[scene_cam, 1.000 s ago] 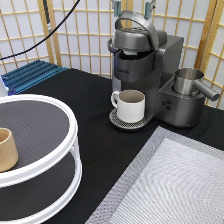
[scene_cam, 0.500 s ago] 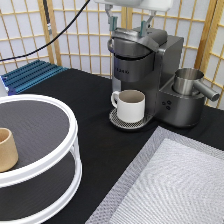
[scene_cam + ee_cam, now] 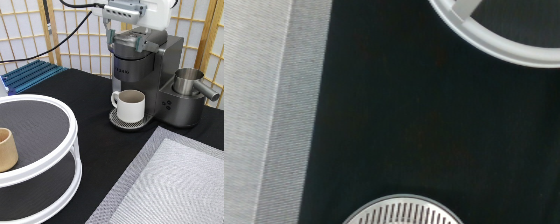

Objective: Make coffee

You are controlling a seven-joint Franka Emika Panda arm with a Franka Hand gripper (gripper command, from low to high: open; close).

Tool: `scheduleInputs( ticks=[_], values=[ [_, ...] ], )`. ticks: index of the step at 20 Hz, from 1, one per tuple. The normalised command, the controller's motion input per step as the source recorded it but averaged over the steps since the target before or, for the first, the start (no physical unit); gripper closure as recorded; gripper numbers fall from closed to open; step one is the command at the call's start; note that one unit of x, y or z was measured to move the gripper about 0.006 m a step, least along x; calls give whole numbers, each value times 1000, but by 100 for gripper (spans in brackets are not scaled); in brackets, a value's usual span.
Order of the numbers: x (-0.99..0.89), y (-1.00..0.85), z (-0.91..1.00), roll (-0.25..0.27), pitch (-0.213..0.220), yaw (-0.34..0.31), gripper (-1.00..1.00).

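Note:
The dark grey coffee machine [image 3: 150,70] stands at the exterior view's top centre. A cream-white mug [image 3: 131,105] with a handle sits on its round drip tray [image 3: 120,121]. My gripper [image 3: 122,39] hangs directly over the machine's brew head, open, with its fingers [image 3: 107,34] spread either side of the lid top. The lid top shows between them. The coffee is out of view. The wrist view looks down on the black tabletop and the edge of the drip tray grate [image 3: 404,215].
A white two-tier round stand [image 3: 55,150] fills the exterior view's left, with a tan handleless cup [image 3: 7,149] on its upper shelf. A grey woven mat [image 3: 175,185] lies at the bottom right. A steel pitcher [image 3: 192,82] sits on the machine's right side. A blue rack [image 3: 30,75] lies at the left.
My hand has come down into full view over the machine's top. The raised arc of the lid handle seen one second ago is down. The mug and cup have not moved.

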Motion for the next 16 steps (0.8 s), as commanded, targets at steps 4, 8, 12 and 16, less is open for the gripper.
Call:
scheduleInputs(
  ticks=[4,8,12,16],
  values=[
    [291,199,-504,-29,139,71,-100],
    [139,23,-728,-5,113,77,-100],
    [162,0,-916,-2,82,83,-100],
    [167,-90,-758,10,97,97,-100]
  ],
)
